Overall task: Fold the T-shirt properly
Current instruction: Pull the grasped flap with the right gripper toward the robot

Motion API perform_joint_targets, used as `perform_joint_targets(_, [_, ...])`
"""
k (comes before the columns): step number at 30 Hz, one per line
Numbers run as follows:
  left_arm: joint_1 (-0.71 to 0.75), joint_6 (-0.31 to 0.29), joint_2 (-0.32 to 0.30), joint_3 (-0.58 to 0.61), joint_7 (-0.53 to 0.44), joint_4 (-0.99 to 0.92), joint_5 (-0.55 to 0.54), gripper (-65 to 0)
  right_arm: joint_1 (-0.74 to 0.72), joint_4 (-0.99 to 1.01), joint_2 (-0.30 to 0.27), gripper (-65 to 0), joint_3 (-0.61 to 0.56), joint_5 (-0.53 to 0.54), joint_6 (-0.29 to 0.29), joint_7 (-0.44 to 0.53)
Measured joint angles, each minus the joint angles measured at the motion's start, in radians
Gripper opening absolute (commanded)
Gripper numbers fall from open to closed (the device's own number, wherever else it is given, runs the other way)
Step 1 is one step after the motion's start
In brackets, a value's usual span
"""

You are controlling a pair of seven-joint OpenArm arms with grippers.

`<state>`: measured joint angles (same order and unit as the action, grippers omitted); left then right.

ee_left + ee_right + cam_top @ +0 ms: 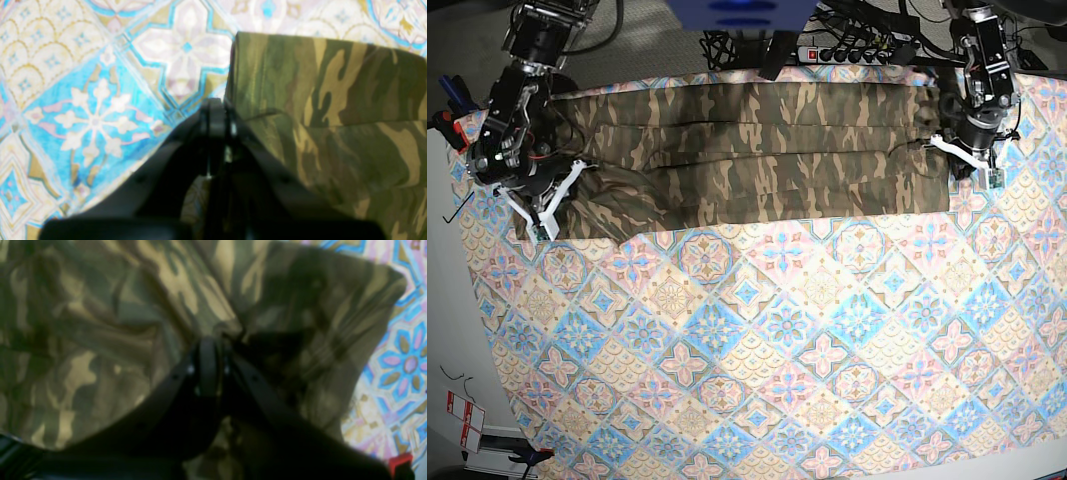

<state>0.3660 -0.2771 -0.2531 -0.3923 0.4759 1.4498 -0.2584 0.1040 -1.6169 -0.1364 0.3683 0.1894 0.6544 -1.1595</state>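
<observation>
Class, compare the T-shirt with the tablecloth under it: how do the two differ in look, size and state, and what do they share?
The T-shirt is olive, brown and tan camouflage; the tablecloth has pastel blue, pink and cream tiles. The T-shirt is folded into a long layered band with a rumpled end; the tablecloth lies in one smooth layer. The T-shirt fills only the far strip; the tablecloth covers nearly the whole surface. Both are printed cloth lying flat.

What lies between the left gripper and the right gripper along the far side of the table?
In the base view, only the T-shirt spans from the right gripper to the left gripper, a long folded band on the tablecloth.
</observation>
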Motion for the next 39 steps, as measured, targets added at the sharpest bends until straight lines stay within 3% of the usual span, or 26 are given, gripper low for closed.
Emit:
perform_joint_targets(11, [0.0,0.0,0.001,0.0,0.0,0.0,0.0,-65.0,0.127,-0.122,0.021,-65.0,0.014,0.005,0.0,-0.009])
perform_joint_targets(21, [0.0,0.0,0.001,0.0,0.0,0.0,0.0,-65.0,0.146,-0.12,0.046,-64.8,0.066,0.001,0.003,-0.005])
perform_joint_targets(23, [0.0,0.0,0.001,0.0,0.0,0.0,0.0,-65.0,0.146,-0.12,0.048,-61.1,0.066,0.002,0.003,-0.006])
perform_joint_targets(30, [0.0,0.0,0.001,0.0,0.0,0.0,0.0,-65.0,0.148,-0.122,0.058,-36.7,0.087,0.002,-0.003,-0.006])
perform_joint_targets(33, [-0.001,0.0,0.0,0.0,0.0,0.0,0.0,-65.0,0.159,-0.144,0.072,-32.6,0.142,-0.003,-0.051,-0.005])
perform_joint_targets(37, [0.0,0.0,0.001,0.0,0.0,0.0,0.0,-65.0,0.165,-0.249,0.066,-31.2,0.169,0.002,-0.054,-0.006])
perform_joint_targets(39, [0.0,0.0,0.002,0.0,0.0,0.0,-0.004,-65.0,0.183,-0.289,0.064,-31.2,0.166,0.061,-0.054,0.016])
